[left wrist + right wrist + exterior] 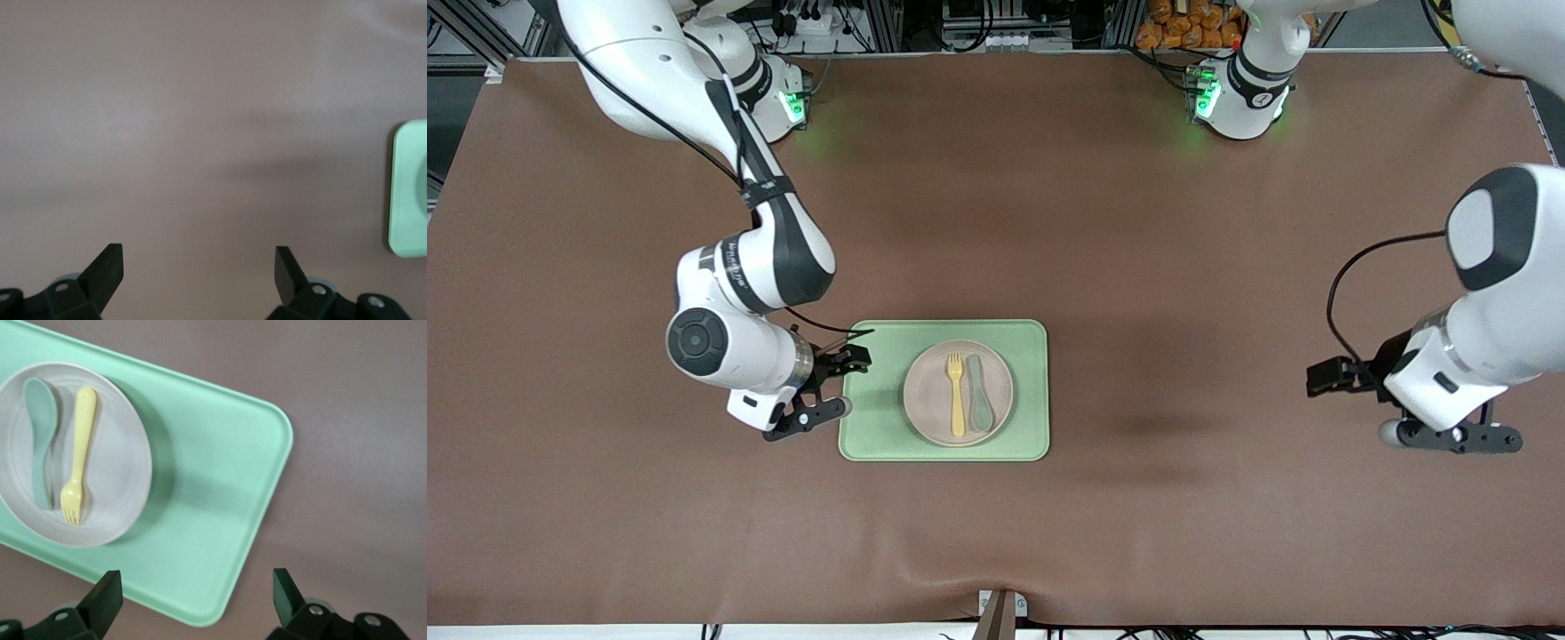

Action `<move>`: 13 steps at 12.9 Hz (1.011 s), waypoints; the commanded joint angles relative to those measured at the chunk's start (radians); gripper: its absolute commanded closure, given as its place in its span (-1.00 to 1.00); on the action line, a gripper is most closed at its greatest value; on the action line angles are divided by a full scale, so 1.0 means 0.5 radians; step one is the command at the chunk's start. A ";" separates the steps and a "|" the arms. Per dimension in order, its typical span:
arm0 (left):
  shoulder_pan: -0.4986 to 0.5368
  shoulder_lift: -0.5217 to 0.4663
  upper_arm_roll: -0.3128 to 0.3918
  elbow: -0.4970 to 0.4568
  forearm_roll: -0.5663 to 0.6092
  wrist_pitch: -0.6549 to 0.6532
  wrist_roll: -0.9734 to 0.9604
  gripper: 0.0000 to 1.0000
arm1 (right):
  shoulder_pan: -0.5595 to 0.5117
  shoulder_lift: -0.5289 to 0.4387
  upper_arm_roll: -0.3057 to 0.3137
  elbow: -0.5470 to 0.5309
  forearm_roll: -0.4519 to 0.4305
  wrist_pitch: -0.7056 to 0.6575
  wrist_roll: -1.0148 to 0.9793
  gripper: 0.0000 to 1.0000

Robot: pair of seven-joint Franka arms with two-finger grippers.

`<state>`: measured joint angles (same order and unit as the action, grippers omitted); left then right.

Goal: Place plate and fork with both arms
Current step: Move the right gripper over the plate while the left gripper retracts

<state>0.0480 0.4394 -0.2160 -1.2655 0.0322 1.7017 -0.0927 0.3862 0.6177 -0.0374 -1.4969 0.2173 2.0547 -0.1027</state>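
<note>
Currently: plate [958, 394] sits centred on green tray [889, 427], fork [957, 395] lying on it beside teal spoon [980, 404]. Right gripper [818, 384] spread wide, empty, over tray's edge toward right arm's end. Left gripper [1449, 436] also wide open, empty, moving over bare brown table [1138, 222], well apart. Risks: grabbing spoon instead of fork; catching tray rim. Ample clear table all round.
</note>
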 commanded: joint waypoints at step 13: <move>-0.173 -0.912 0.153 -0.500 0.025 -0.330 -0.419 -1.00 | 0.408 0.277 -0.030 0.061 -0.183 0.477 0.677 -0.81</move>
<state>-0.0243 0.0479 -0.1632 -1.4391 0.0346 1.5185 -0.3106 0.5634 0.7264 -0.0404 -1.4907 0.1371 2.2825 0.1887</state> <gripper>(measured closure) 0.000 0.066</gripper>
